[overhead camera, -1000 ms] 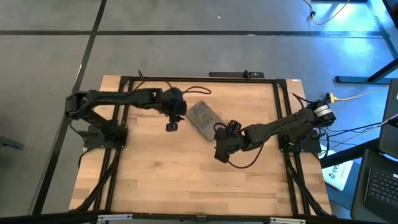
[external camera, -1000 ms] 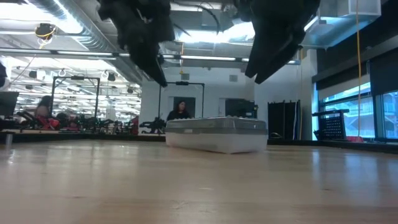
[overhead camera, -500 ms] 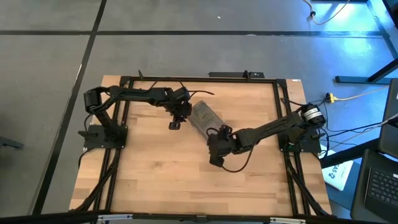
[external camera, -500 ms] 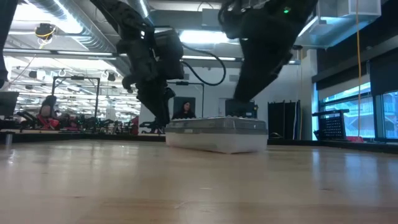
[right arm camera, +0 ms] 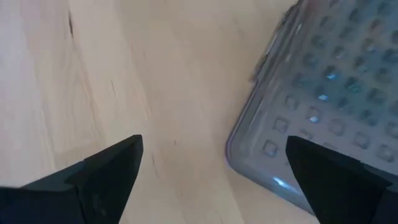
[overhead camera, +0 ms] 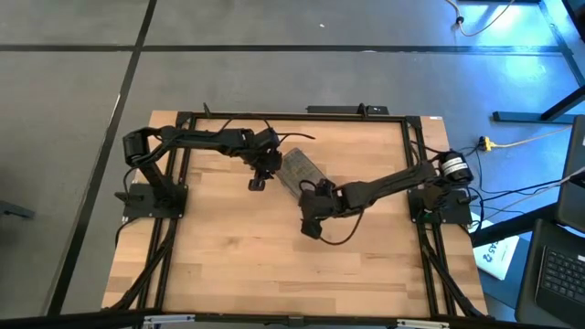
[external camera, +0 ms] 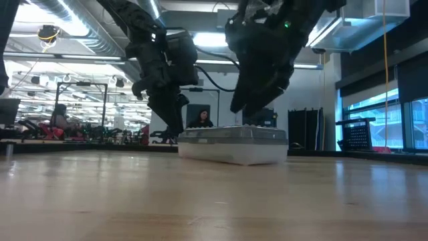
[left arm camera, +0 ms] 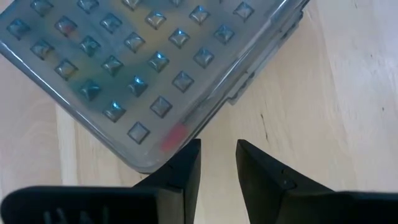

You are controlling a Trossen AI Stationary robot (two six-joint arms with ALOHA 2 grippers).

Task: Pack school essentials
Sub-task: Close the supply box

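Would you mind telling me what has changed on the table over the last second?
The left gripper came down beside the case, jaws narrowly apart, then stopped. The right gripper slid left along the case's near end, wide open. Nothing was grasped; the case stayed put, lid closed.

one clear plastic case (overhead camera: 301,171), two robot arms, one wooden table (overhead camera: 228,247), two people (external camera: 198,119)

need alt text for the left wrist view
A clear plastic case with a grey dotted lid lies closed on a pale wooden table, colours showing faintly through it. The left gripper hangs just off the case's corner, its dark fingers a narrow gap apart and empty.
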